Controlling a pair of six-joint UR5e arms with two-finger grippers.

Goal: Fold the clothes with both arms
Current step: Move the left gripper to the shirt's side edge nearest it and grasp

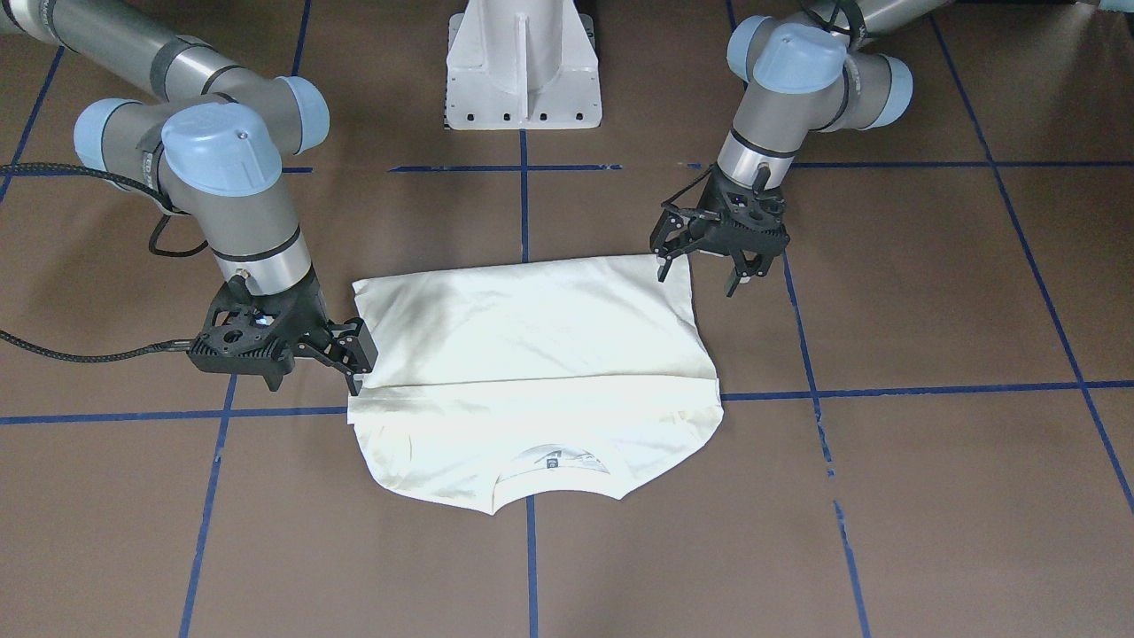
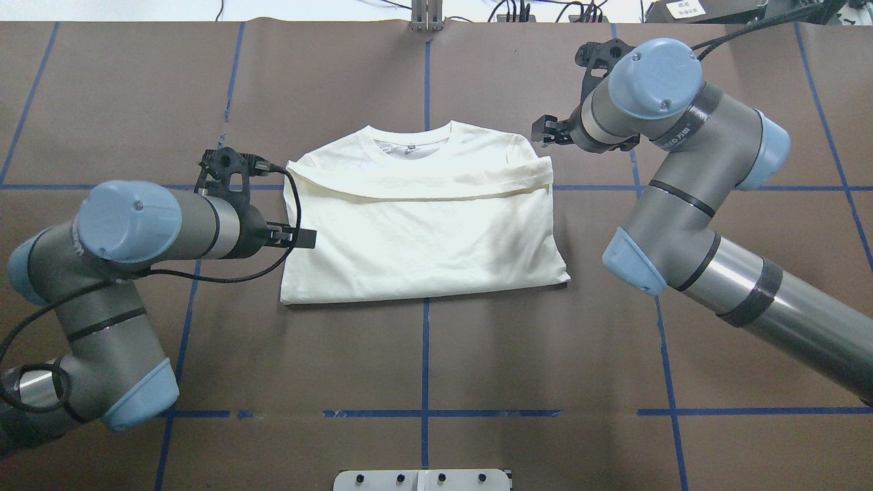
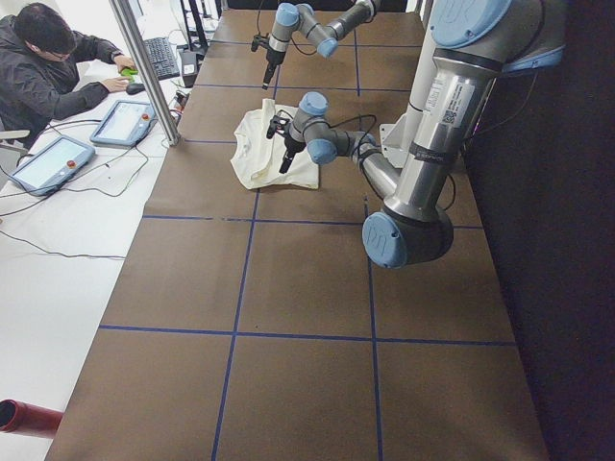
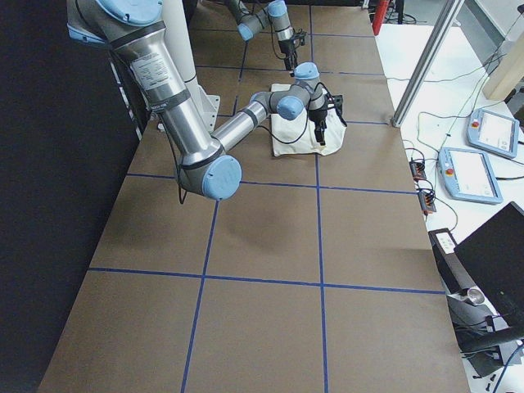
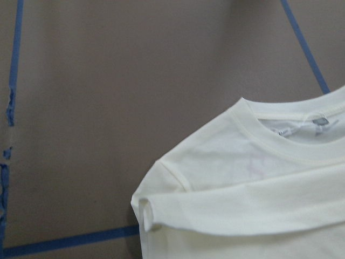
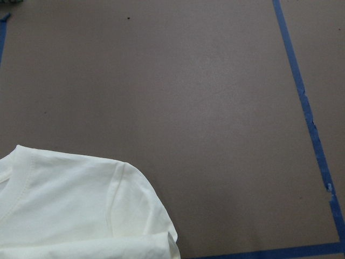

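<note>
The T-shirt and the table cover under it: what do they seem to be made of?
T-shirt: soft knit cloth, perhaps cotton, matte cream-white; it lies limp, softly creased, with a stitched collar. Table cover: matte brown sheet, perhaps paper or vinyl; flat, no shine. Its lines: seemingly blue tape, frayed.

Built of grey tubes with polished silver sections, left arm [image 2: 204,228] and right arm [image 2: 682,170] alike. Capped in light blue at every joint. Ringed with black bands, one lettered in white. Trailed by braided black cable [image 1: 89,357]. Tipped with black skeletal left gripper [image 1: 700,270] and right gripper [image 1: 317,370]. Bolted to a white pedestal [image 1: 523,71].
</note>
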